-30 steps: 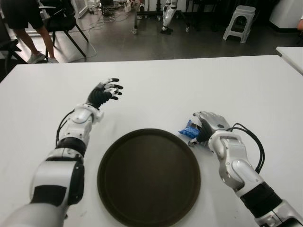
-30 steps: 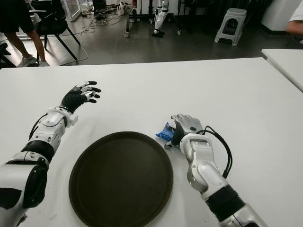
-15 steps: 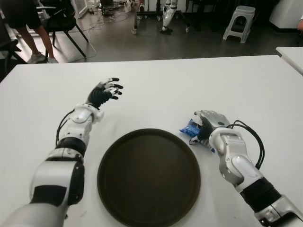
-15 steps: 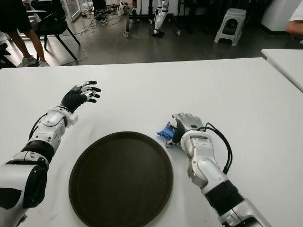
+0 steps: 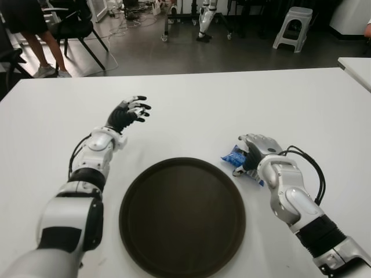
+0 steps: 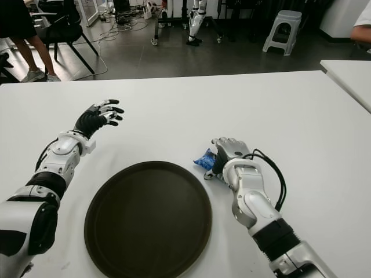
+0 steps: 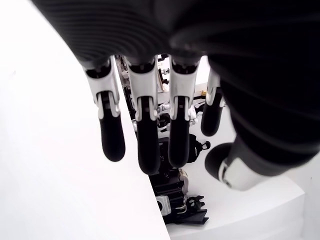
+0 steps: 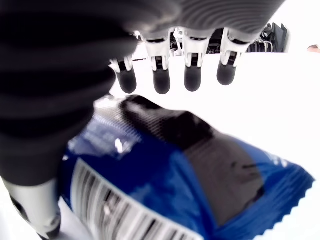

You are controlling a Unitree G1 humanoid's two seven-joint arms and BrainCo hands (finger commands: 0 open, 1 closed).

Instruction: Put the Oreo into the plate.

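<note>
The Oreo, a blue packet [image 5: 233, 156], lies on the white table [image 5: 301, 110] just off the right rim of the dark round plate [image 5: 182, 215]. My right hand [image 5: 255, 152] is cupped over the packet's right part. In the right wrist view the packet [image 8: 165, 170] fills the space under the palm. The half-curled fingertips [image 8: 192, 79] stand past its far edge without touching it, and the thumb is beside it. My left hand [image 5: 130, 110] hovers open with spread fingers, far left of the plate and holding nothing.
The plate holds nothing. Beyond the table's far edge are a floor with cables, a black chair [image 5: 75, 23] with a person's legs beside it, and a grey stool [image 5: 293, 26]. Another white table's corner [image 5: 356, 66] shows at the right.
My right hand has crept slightly to the right over the packet, and the packet shifted a little with it. The left arm has not moved.
</note>
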